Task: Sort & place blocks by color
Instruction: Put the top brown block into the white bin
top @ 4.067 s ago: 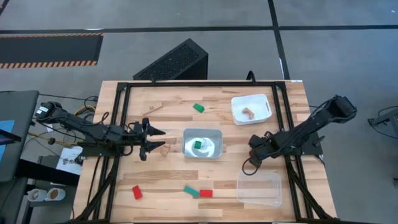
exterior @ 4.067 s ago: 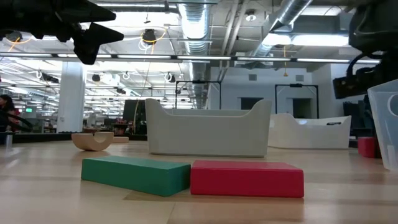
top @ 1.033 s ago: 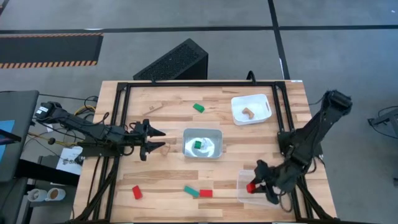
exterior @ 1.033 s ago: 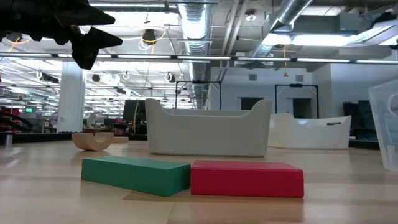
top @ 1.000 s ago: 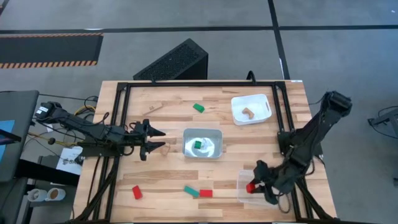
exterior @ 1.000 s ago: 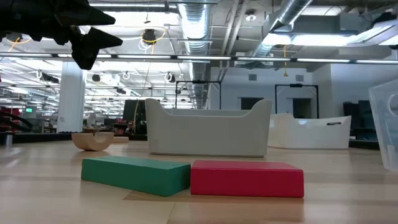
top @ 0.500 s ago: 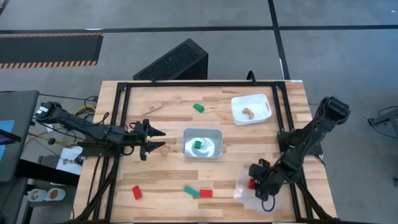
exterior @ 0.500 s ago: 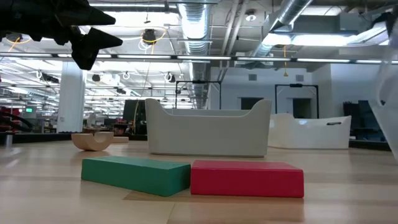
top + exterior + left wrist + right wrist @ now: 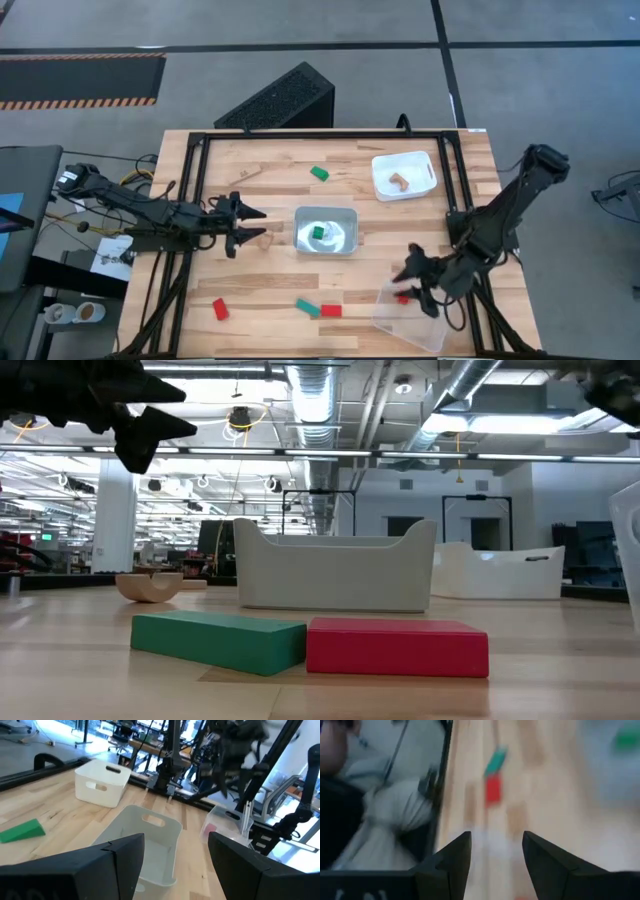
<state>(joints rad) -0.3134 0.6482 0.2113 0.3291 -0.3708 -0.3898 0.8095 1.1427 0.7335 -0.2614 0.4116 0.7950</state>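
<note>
Having released a red block (image 9: 403, 297) into the shifted clear tray (image 9: 408, 318), right gripper (image 9: 413, 271) fingers gape.

The middle tray (image 9: 326, 230) sits near the table's (image 9: 270, 170) centre with one block (image 9: 317, 232) inside it. Behind it and to the right stands another tray (image 9: 404, 175) holding a curved block (image 9: 399, 181); a lone block (image 9: 319, 173) lies behind the middle tray. In front of it two blocks (image 9: 319, 309) lie touching end to end, another block (image 9: 221, 309) further left. A clear tray (image 9: 410, 320) sits front-right, askew. A curved block (image 9: 265, 238) lies just left of the middle tray.
</note>
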